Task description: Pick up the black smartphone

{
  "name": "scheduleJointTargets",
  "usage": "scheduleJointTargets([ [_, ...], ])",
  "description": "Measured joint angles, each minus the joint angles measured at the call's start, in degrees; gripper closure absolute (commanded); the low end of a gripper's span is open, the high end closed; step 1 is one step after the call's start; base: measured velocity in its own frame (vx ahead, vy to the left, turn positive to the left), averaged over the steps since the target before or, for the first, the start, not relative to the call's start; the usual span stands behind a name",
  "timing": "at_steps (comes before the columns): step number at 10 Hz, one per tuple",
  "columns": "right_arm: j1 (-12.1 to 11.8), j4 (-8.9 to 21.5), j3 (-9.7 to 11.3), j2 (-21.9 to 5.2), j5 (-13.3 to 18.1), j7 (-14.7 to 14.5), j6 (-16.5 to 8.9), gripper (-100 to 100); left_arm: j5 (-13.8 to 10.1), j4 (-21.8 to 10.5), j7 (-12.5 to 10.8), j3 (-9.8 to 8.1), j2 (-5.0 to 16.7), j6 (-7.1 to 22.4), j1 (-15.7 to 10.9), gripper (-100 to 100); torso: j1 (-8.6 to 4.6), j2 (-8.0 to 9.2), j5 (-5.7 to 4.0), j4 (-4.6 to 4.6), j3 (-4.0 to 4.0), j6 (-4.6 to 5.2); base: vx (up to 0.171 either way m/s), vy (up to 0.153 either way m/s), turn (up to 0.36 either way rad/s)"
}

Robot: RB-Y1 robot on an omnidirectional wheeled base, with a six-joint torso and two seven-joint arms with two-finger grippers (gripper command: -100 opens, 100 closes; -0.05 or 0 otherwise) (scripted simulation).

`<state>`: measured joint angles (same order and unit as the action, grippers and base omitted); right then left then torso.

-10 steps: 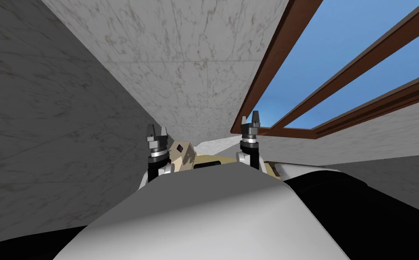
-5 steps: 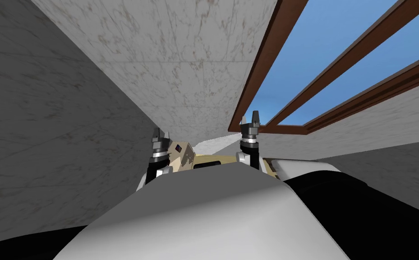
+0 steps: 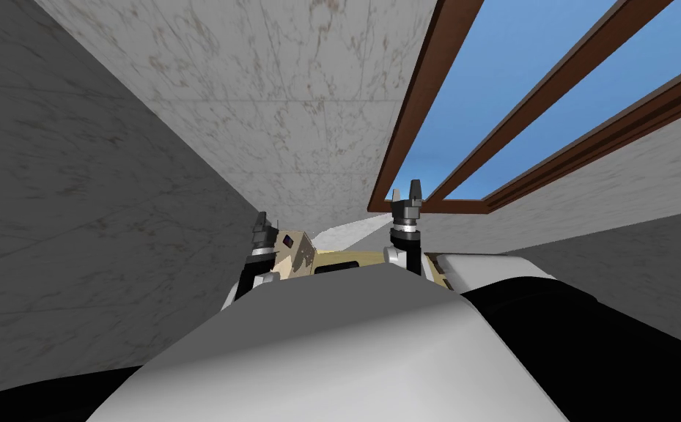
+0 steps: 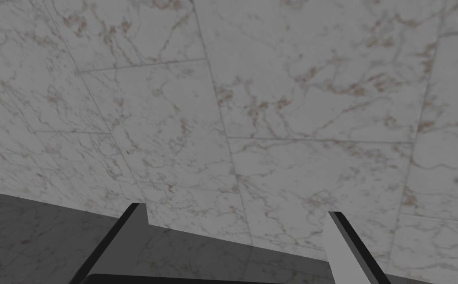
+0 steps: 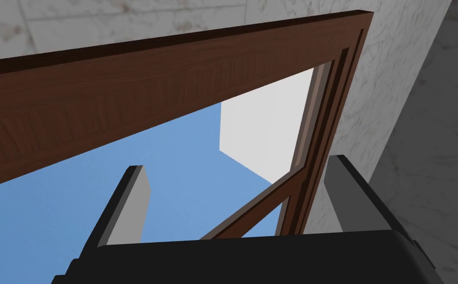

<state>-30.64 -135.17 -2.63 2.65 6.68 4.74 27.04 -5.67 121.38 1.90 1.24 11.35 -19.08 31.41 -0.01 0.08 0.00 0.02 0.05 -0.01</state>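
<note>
Just past my chest lies a beige, mottled surface [image 3: 303, 256] with a small dark rectangle [image 3: 288, 240] on it; I cannot tell whether that is the black smartphone. My left gripper [image 3: 264, 222] stands raised right beside the rectangle. In the left wrist view the left gripper [image 4: 237, 213] is open and empty, facing a marbled wall. My right gripper [image 3: 412, 192] is raised on the other side, in front of the window's lower corner. In the right wrist view the right gripper [image 5: 237, 170] is open and holds nothing.
Grey marbled walls [image 3: 97, 190] close in on the left and ahead. A brown-framed window [image 3: 405, 139] with blue sky runs along the right. A white ledge [image 3: 342, 234] lies beyond the beige surface, and a white rounded thing [image 3: 478, 269] sits to its right.
The walls and window have slid left in the head view, so I have turned. My left gripper has shifted inward and slightly lower, closer to the dark rectangle. The right gripper holds its place.
</note>
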Motion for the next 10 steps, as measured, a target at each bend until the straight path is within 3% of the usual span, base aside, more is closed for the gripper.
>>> scheduleJointTargets([
  [10,0.0,0.0,0.0,0.0,0.0,0.0,0.0,0,-9.68,-4.46,4.47,0.1,4.66,15.2,0.91,-100,0.0,-0.02,0.0,-0.01,-0.01,0.0,-0.018,-0.008,-0.062],
])
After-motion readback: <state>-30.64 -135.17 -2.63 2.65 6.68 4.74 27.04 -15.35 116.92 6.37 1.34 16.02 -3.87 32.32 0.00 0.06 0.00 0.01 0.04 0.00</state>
